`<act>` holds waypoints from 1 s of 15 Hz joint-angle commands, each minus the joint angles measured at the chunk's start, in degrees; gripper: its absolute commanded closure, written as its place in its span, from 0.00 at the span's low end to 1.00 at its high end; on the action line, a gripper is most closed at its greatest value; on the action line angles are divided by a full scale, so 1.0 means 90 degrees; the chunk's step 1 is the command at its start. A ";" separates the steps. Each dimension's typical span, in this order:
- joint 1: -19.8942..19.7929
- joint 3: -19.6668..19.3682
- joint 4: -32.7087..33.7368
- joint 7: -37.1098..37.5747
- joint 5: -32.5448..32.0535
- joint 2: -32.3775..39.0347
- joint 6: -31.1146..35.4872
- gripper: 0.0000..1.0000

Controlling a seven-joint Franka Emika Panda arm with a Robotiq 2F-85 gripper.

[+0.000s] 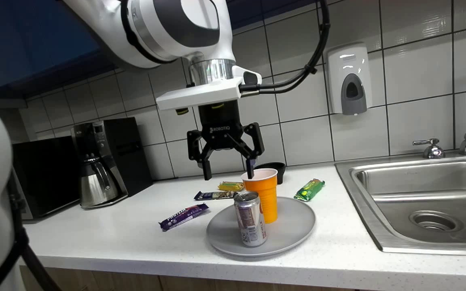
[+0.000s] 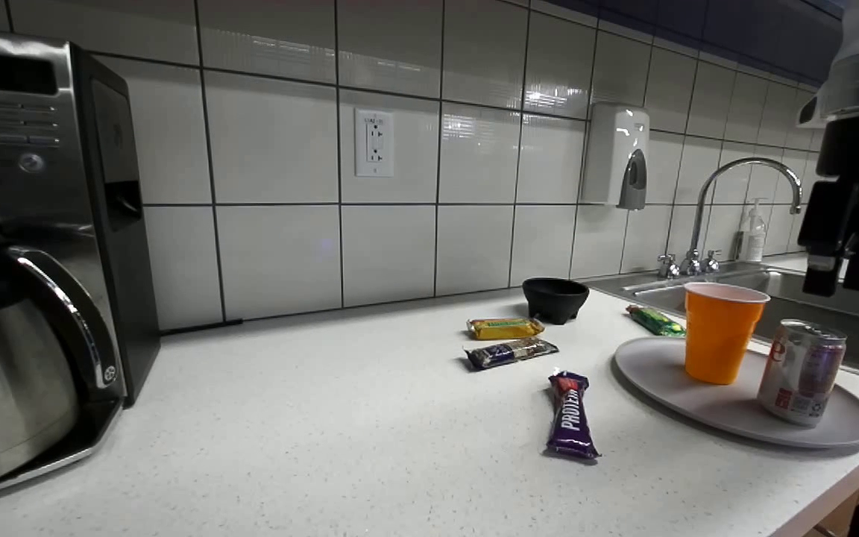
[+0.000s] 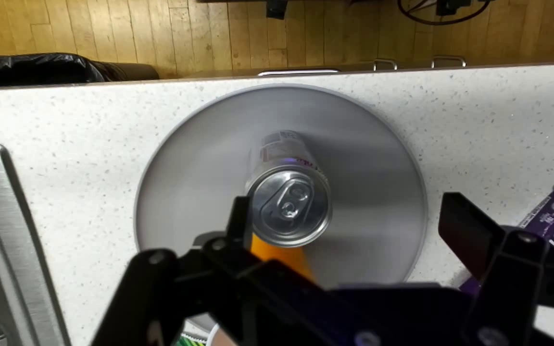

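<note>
While the black two-fingered gripper [image 1: 229, 173] is suspended above the white speckled surface [image 1: 136, 238], its jaws are spread wide, and only air is enclosed between its fingers [image 1: 207, 173]. Nearest to it, a silver cylindrical drinks can [image 2: 798, 373] is seen; the edge of its lid [image 3: 289, 206] is crossed by a finger in the wrist view, but a gap is shown below the fingertips [image 2: 819, 282] in an exterior view, so nothing is touched.

The can is stood upright on a round, flat, grey plate [image 1: 293, 232], just beside an orange plastic cup [image 2: 720, 335] with a pale rim. Whereas the can is placed toward the near edge of the surface, the cup is set farther in, toward the white tiled wall [image 2: 273, 253]. Left of the plate, a purple-wrapped protein bar [image 1: 183, 217] is laid flat; farther back, a dark-blue-wrapped bar [image 2: 511, 353] and, beyond that, a yellow-wrapped bar [image 2: 504, 328] are laid. Just beyond the plate, to its right, a green-wrapped bar [image 1: 310, 190] is placed. Close to the wall, a small black bowl [image 2: 555, 302] is stood. At the right, a stainless-steel sink [image 1: 363, 202] is let into the surface, while at the left end a black and silver coffee maker [image 1: 126, 155] is stood with a metal carafe [image 1: 99, 186].
</note>
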 commanded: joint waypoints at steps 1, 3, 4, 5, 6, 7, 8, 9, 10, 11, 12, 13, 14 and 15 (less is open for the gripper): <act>-0.0174 -0.0069 0.0134 -0.0307 -0.0077 0.0460 0.0341 0.00; -0.0205 -0.0083 0.0144 -0.0352 -0.0083 0.0638 0.0493 0.00; -0.0215 -0.0091 0.0152 -0.0377 -0.0072 0.0716 0.0568 0.00; -0.0222 -0.0094 0.0168 -0.0398 -0.0064 0.0822 0.0667 0.00; -0.0232 -0.0088 0.0179 -0.0398 -0.0071 0.0907 0.0753 0.00; -0.0242 -0.0084 0.0193 -0.0403 -0.0077 0.1009 0.0847 0.00; -0.0252 -0.0081 0.0202 -0.0408 -0.0078 0.1085 0.0915 0.00; -0.0259 -0.0076 0.0211 -0.0409 -0.0082 0.1159 0.0974 0.00; -0.0267 -0.0070 0.0223 -0.0404 -0.0088 0.1229 0.1027 0.00; -0.0273 -0.0065 0.0234 -0.0398 -0.0091 0.1305 0.1077 0.00; -0.0275 -0.0061 0.0246 -0.0399 -0.0089 0.1375 0.1116 0.00; -0.0263 -0.0064 0.0266 -0.0411 -0.0050 0.1443 0.1134 0.00; -0.0259 -0.0063 0.0287 -0.0422 -0.0031 0.1496 0.1148 0.00; -0.0256 -0.0058 0.0308 -0.0423 -0.0022 0.1549 0.1164 0.00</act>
